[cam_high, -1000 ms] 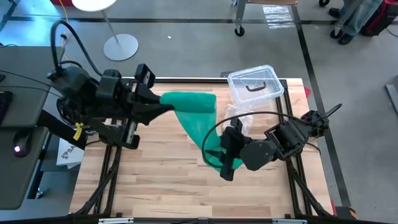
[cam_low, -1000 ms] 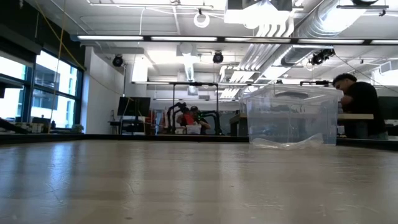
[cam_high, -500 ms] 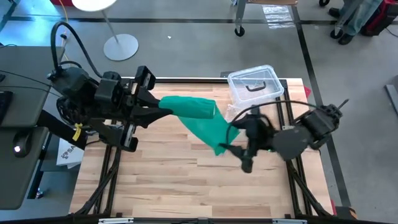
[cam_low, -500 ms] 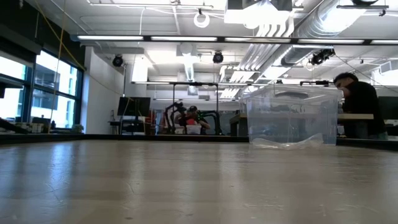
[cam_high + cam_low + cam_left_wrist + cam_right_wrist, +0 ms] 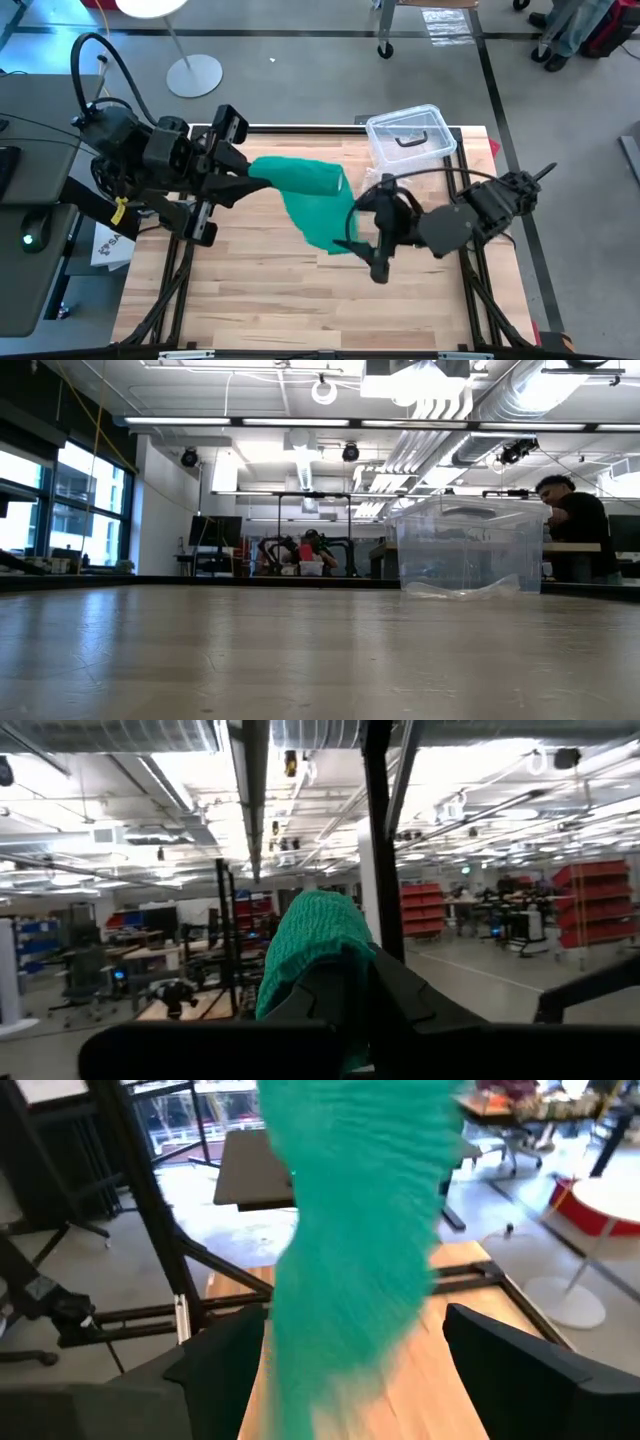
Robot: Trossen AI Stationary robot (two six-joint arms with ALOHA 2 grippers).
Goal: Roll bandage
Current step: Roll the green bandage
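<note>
Green bandage [image 5: 310,200] between clamped left gripper [image 5: 262,180] and wide-jawed right gripper [image 5: 362,246].

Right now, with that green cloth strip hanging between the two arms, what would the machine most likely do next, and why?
Probably close the right gripper on the long green stretchy fabric bandage again. Its jaws stand open on either side of the hanging strip, while the left gripper is shut on the bunched upper end, so the lower end hangs unheld.

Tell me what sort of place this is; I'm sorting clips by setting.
Probably a large open robotics lab or workshop: exposed ceiling ducts, another robot rig on a far bench, red storage shelving, and a person working at a bench.
</note>
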